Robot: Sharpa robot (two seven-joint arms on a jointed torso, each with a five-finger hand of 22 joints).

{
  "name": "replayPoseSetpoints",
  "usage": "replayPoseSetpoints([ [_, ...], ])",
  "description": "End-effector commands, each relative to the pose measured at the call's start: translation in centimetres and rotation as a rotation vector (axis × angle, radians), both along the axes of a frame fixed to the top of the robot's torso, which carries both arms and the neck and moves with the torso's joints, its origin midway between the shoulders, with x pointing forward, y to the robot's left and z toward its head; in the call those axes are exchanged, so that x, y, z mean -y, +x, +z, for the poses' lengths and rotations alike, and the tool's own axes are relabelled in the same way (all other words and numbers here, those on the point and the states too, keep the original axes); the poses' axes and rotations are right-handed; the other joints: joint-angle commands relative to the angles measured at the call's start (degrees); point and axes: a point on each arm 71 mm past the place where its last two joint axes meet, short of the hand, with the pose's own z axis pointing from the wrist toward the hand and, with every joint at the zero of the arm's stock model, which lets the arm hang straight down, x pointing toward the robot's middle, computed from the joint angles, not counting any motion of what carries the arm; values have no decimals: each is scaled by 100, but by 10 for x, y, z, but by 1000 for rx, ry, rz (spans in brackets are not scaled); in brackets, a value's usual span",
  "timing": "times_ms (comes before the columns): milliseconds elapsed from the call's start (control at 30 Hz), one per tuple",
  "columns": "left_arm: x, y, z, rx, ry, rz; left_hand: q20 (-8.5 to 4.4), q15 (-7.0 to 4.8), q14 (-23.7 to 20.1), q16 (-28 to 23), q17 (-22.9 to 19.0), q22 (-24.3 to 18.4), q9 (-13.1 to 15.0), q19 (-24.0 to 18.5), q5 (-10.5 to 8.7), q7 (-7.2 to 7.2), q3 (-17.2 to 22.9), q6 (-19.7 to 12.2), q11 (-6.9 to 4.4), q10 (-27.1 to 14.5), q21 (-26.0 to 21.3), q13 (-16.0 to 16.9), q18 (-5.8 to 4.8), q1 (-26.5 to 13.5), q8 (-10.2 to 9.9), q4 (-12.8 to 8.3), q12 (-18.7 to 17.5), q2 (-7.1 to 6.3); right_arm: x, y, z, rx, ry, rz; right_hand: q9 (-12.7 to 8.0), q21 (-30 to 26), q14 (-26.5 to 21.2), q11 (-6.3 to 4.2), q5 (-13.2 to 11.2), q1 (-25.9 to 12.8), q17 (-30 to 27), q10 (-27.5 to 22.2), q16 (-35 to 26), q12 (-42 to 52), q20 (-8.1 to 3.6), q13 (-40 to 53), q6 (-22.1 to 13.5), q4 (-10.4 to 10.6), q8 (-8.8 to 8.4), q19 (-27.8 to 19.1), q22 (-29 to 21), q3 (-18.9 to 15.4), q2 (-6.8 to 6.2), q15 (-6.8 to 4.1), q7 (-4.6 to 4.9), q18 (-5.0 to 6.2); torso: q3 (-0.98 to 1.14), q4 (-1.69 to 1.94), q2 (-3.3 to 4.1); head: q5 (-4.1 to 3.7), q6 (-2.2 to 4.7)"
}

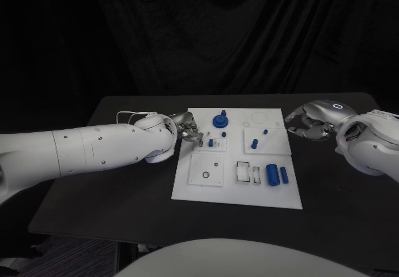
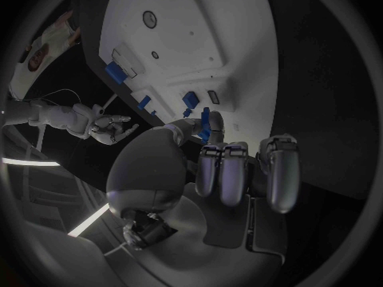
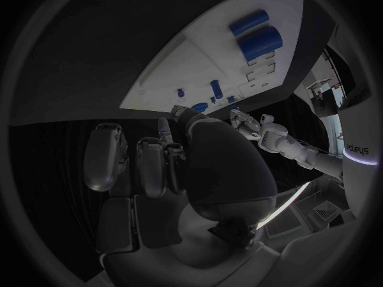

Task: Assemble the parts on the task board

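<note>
A: What is the biggest thing down there?

B: The black table (image 1: 116,202), and on its middle the white task board (image 1: 237,193), lying flat.

A: And the arms?

B: The left arm (image 1: 83,151) reaches in across the table to the board's left edge. Its left hand (image 1: 186,128) hangs at that edge, near the board's far corner, fingers curled in. In the left wrist view a small blue part (image 2: 206,124) sits at the fingertips, but I cannot tell whether it is pinched. The right hand (image 1: 304,121) hovers just off the board's right edge, fingers curled with nothing in them.

A: Where are the parts?

B: 2 blue cylinders (image 1: 277,173) lie side by side near the board's near right. A round blue knob (image 1: 219,120) stands at the far middle. Small blue pegs (image 1: 254,141) stand in the square plates between them.

A: Anything blocking them?

B: The left hand overlaps the left square plate (image 1: 211,143).
</note>
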Motion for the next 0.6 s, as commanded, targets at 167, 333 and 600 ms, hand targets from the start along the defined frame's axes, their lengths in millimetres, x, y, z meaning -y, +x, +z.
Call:
replayPoseSetpoints([
  [167,3,0,-6,-24,17,-35,-51,-27,595,15,1510,1281,128,250,37,-118,127,62,-24,597,-19,1492,42,-17,21,-94,20,58,1,0,0,7,2,-15,-9,-36,363,46,-35,-43,909,374,-25,-36,-5,1331,31,1,-29,-35,974,35,15,54,7,86,7,15,-1,-16,1],
  [333,3,1,-9,-31,22,-34,-51,-27,595,15,1510,1279,128,247,37,-119,128,62,-24,597,-25,1492,43,-17,22,-94,20,59,0,0,0,7,2,-14,-9,-36,363,46,-35,-43,909,374,-25,-36,-5,1331,31,1,-29,-35,974,35,15,54,7,86,2,6,2,-15,1],
  [600,3,1,-12,-36,24,-36,-52,-27,595,15,1510,1280,127,249,36,-119,130,61,-24,597,-22,1492,42,-18,22,-92,20,62,1,-1,0,7,2,-14,-9,-36,363,46,-35,-43,909,374,-25,-36,-5,1331,31,1,-29,-35,974,35,15,54,7,86,3,9,0,-8,1],
])
